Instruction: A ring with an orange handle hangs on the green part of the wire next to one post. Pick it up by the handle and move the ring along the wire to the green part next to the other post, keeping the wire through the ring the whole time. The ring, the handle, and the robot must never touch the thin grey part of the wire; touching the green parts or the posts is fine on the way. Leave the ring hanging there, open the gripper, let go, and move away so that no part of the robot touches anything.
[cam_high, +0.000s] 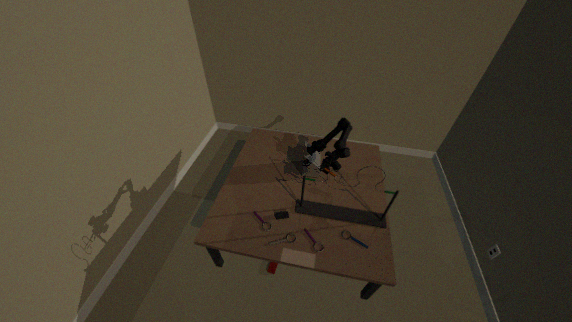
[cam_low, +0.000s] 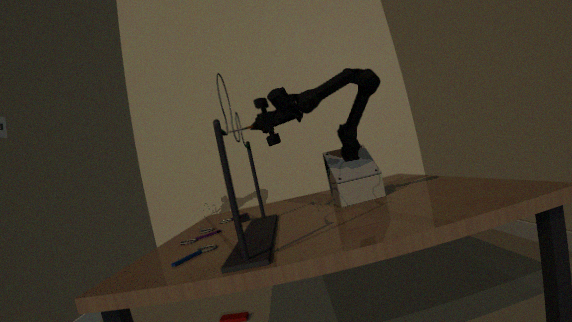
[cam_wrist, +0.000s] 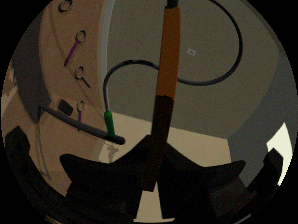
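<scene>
My gripper (cam_high: 325, 169) (cam_low: 255, 125) (cam_wrist: 152, 139) is shut on the orange handle (cam_high: 331, 172) (cam_low: 250, 127) (cam_wrist: 170, 55). The ring (cam_low: 237, 130) at its far end shows nearly edge-on beside the wire in the exterior view and is outside the wrist view; whether the wire passes through it, or touches it, is too small to tell. The curved grey wire (cam_high: 371, 166) (cam_low: 219, 74) (cam_wrist: 241, 45) passes behind the handle in the wrist view. One green part (cam_high: 309, 179) (cam_wrist: 109, 124) is beside the left post (cam_high: 302, 192); the other green part (cam_high: 390, 192) is beside the right post (cam_high: 390, 206).
The posts rise from a dark base (cam_high: 340, 214) (cam_low: 260, 240). On the table in front of it lie a blue-handled ring tool (cam_high: 358, 242) (cam_low: 186, 258), purple-handled ones (cam_high: 259, 218) (cam_high: 310, 236), a pale one (cam_high: 279, 241) and a black block (cam_high: 281, 215).
</scene>
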